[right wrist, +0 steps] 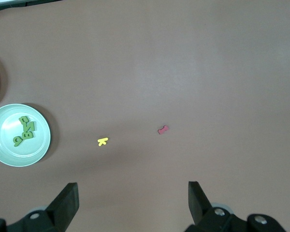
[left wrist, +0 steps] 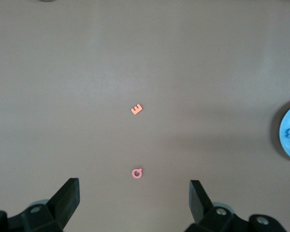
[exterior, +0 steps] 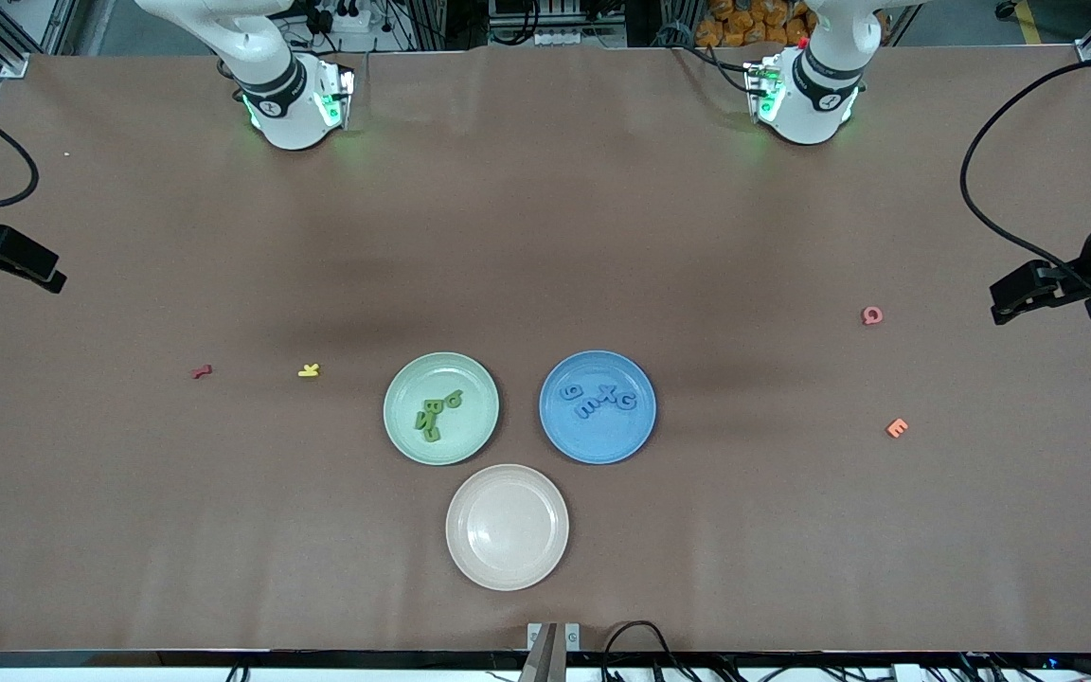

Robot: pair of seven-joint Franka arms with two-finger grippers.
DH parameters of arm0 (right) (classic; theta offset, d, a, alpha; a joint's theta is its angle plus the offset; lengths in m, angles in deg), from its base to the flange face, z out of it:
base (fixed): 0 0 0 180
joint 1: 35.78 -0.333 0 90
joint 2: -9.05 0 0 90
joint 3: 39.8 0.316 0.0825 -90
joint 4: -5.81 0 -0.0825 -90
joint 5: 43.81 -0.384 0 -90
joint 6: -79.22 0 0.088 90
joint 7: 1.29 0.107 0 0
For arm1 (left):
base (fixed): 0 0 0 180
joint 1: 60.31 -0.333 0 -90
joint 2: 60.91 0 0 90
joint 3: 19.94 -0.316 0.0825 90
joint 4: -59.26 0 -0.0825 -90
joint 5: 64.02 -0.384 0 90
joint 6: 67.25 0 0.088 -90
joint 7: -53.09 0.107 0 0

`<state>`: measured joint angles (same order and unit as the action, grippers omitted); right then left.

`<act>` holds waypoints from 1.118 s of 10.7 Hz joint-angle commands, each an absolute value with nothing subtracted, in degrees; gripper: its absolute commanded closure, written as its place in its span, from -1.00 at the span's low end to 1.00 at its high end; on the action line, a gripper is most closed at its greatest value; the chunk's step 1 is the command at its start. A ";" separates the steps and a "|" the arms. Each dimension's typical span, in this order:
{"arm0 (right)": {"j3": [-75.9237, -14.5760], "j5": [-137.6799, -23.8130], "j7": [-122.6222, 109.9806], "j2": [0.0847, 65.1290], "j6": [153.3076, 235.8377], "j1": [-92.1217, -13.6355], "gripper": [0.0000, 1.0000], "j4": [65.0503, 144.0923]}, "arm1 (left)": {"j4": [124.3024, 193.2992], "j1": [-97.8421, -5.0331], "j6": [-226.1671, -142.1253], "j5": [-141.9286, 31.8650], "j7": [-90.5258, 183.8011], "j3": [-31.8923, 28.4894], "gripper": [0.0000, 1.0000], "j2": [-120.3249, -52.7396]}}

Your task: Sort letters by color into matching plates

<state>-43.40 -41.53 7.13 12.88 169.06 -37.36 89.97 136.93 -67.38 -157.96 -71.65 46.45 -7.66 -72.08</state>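
1. On the green plate (exterior: 403,431) lie the green letters (exterior: 436,415) in a loose heap; on the blue plate (exterior: 598,440), beside it toward the left arm's end, the blue letters (exterior: 602,402) lie spread apart.
2. By my reading the sorting is done: no green or blue letter shows on the bare table (exterior: 545,218).
3. Next calls for no pick, only a check; the red (exterior: 202,372), yellow (exterior: 309,370), pink (exterior: 872,315) and orange (exterior: 897,428) letters should stay put.
4. The left gripper (left wrist: 134,193) hangs over the table's edge at its own end, fingers wide and empty; the right gripper (right wrist: 133,195) waits likewise at the other end.
5. The letters look chunky, matte foam; the plates are round, shallow, smooth plastic. The cream plate (exterior: 465,559) sits empty nearest the camera.
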 commanded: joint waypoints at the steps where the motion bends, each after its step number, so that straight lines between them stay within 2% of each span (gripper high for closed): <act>1: -43.32 -42.05 7.41 14.15 168.86 -36.92 -1.00 88.17 | 138.62 -67.53 -157.42 -70.53 54.89 -9.73 -1.00 -68.41; 7: -43.23 -42.05 7.06 14.15 168.86 -36.83 -1.00 88.17 | 150.57 -63.56 -154.17 -65.98 56.43 -9.83 -1.00 -61.79; 12: -42.97 -42.05 7.06 14.33 168.86 -36.48 -1.00 88.17 | 150.58 -63.74 -154.08 -62.19 55.21 -10.01 -1.00 -61.88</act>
